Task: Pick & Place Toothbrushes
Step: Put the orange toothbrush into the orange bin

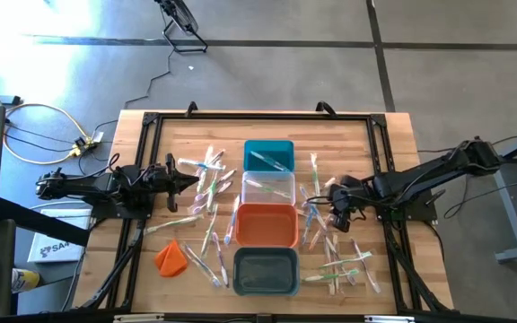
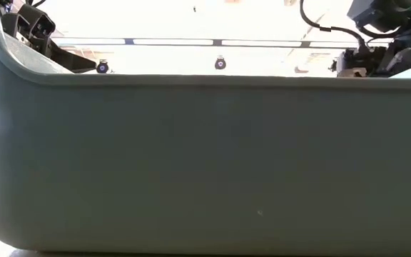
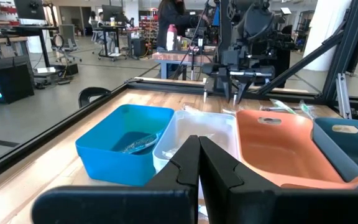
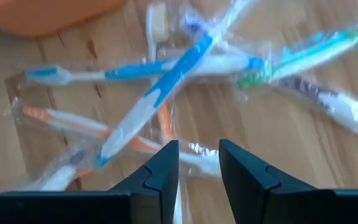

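- Looking straight down in the high view: four bins sit in a column mid-table, with the orange bin (image 1: 266, 224) as my landmark. Toothbrushes (image 1: 206, 187) lie scattered on the table (image 1: 393, 135) to both sides of it, and a few lie in the teal bin (image 1: 268, 155) and clear bin (image 1: 268, 188) beyond it. An orange lump (image 1: 171, 257) lies off to the left side, near the grey bin (image 1: 266, 271).
- High view, arms: the left gripper (image 1: 189, 182) reaches level toward the left scatter. The right gripper (image 1: 340, 215) hangs bent down over the brushes just right of the orange bin.
- Low view: the grey bin's wall fills nearly everything; only arm parts show above it, no brushes.
- Left wrist view: left gripper fingers (image 3: 219, 171) pressed together, nothing between them, pointing at the clear bin beside the orange bin.
- Right wrist view: right gripper (image 4: 199, 168) has its fingers partly apart, empty, poised over wrapped brushes; a blue-and-white toothbrush (image 4: 151, 106) crosses the heap.
- Handling judgement: light, stiff sticks in slick crinkly film, overlapping. Pinch mid-handle across the narrow width; a neighbour could drag along.
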Motion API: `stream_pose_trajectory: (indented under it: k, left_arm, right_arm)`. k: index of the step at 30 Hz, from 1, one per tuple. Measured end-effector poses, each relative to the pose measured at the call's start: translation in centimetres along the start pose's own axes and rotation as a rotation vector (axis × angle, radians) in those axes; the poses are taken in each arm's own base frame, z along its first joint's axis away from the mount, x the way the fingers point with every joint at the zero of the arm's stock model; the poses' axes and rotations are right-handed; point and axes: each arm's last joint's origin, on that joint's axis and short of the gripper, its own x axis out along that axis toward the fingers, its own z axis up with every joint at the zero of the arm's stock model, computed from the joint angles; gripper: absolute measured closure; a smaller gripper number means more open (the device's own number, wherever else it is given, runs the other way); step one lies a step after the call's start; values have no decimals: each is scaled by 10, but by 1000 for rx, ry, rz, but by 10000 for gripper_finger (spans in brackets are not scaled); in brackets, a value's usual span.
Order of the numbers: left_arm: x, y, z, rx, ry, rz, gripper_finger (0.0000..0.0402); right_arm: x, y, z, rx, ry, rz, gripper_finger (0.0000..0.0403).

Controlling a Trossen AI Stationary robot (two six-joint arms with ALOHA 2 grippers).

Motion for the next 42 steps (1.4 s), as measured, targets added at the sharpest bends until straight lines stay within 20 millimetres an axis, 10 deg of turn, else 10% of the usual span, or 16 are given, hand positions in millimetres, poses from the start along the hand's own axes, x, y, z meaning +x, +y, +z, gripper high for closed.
stream_pose_trajectory:
  k: [25, 42]
  left_arm:
    - [0, 0, 0, 8, -1, 0, 401]
    - [0, 0, 0, 8, -1, 0, 401]
  right_arm:
    - [-18, 23, 41, -222, -263, 112, 295]
    - [11, 13, 20, -269, 93, -85, 275]
